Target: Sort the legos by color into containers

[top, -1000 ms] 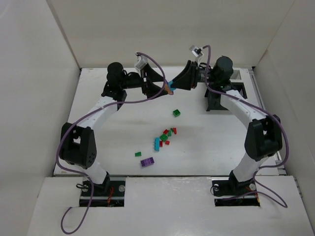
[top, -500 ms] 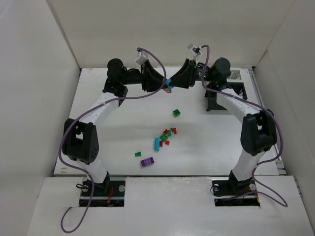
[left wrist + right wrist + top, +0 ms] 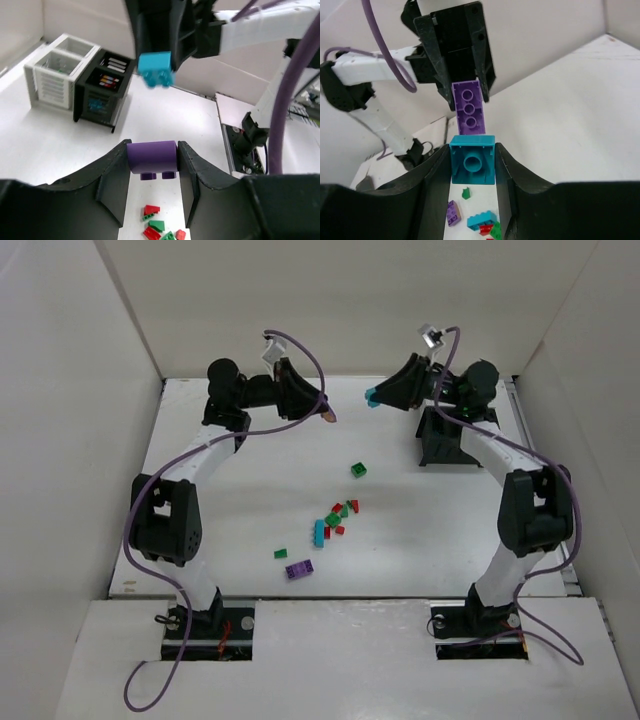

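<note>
Containers (image 3: 50,87), black bin (image 3: 122,90) holding coloured legos (image 3: 106,80)

There's the purple brick (image 3: 152,157) in the black left hand (image 3: 152,150), the teal-blue brick (image 3: 472,161) in the black right hand (image 3: 472,154)! Loose legos (image 3: 335,520) on the white bench (image 3: 250,510): green, red, teal-blue, purple. Two o'clock, slatted white bins (image 3: 57,72) and black bins (image 3: 102,87).

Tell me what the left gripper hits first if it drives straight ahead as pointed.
Probably the small teal-blue plastic brick clamped in the right gripper facing it, though alignment is unclear.
</note>
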